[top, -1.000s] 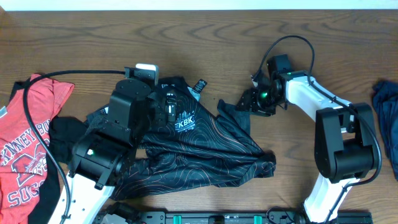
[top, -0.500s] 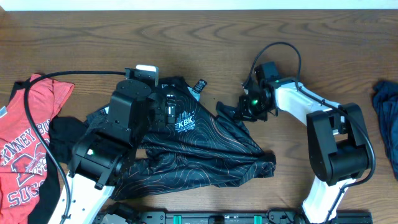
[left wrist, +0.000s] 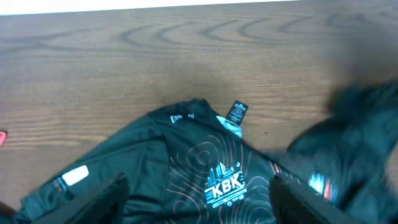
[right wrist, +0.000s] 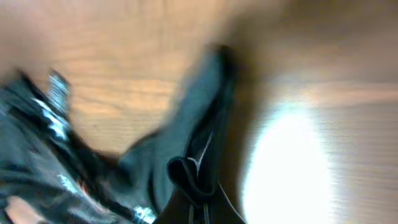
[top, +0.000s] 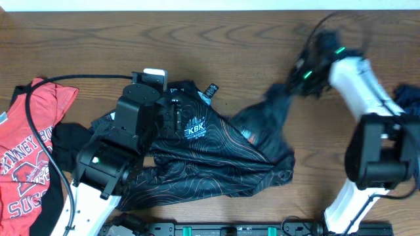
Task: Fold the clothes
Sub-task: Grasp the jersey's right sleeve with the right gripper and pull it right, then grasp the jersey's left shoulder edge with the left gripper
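The black jersey with orange contour lines and a KBK logo lies crumpled at the table's middle. My left gripper hovers over its collar side. In the left wrist view it stands open, fingers wide apart on either side of the logo on the jersey. My right gripper is blurred at the back right, shut on the jersey's right sleeve, which stretches up toward it. In the right wrist view the gripper pinches a fold of the black fabric.
A red white-lettered T-shirt lies at the left edge with a black cable across it and a dark cloth beside it. A dark blue piece sits at the right edge. Bare wood lies behind the jersey.
My right gripper closed on the jersey's right sleeve and swung up and to the right, drawing the fabric out with it. The left arm stayed in place, its fingers narrowing a little.
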Robot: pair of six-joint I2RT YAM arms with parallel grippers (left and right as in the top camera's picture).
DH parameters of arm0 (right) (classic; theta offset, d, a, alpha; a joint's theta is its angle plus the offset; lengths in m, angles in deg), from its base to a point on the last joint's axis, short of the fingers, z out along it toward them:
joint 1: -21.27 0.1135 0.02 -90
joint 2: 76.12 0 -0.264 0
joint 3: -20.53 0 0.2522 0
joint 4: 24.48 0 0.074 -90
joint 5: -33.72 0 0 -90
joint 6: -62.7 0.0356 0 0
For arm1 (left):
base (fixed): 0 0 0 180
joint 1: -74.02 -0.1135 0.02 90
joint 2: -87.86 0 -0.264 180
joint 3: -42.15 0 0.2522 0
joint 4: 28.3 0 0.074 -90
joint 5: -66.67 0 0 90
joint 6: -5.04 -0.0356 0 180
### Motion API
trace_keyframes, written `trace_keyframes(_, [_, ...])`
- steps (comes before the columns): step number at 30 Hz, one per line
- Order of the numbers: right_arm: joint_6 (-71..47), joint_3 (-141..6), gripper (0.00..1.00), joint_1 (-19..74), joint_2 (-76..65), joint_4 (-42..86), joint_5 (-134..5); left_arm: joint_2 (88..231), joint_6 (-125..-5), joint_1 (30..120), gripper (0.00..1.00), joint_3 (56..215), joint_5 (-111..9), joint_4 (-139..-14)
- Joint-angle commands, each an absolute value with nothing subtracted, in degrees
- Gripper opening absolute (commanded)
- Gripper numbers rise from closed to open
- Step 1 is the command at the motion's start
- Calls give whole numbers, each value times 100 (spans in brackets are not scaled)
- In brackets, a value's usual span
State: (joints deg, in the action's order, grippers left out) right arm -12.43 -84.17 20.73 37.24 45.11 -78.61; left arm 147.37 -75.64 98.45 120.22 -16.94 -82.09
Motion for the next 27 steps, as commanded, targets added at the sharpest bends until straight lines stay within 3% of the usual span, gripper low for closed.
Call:
trace_keyframes(1, [-1778, -9520, 1, 1682, 3401, 5060, -7662, 14899, -7501, 9814, 71, 12064, -1716, -8275])
trace_keyframes(10, [-1719, -10736, 1, 1356, 3401, 6220, -6901, 16243, -7370, 9812, 72, 12064, -2406, -8491])
trace_keyframes(13, [-1706, -10823, 1, 1291, 3401, 6384, -6790, 16772, -7363, 9740, 81, 12064, -2422, -8411])
trace_keyframes(15, [-1706, -10825, 1, 1251, 3401, 6487, -6761, 17089, -7348, 9569, 82, 12064, -2422, -8275])
trace_keyframes(27, [-1798, -10825, 1, 1116, 3401, 6695, -6768, 17705, -7153, 7277, 86, 12066, -3720, -7086])
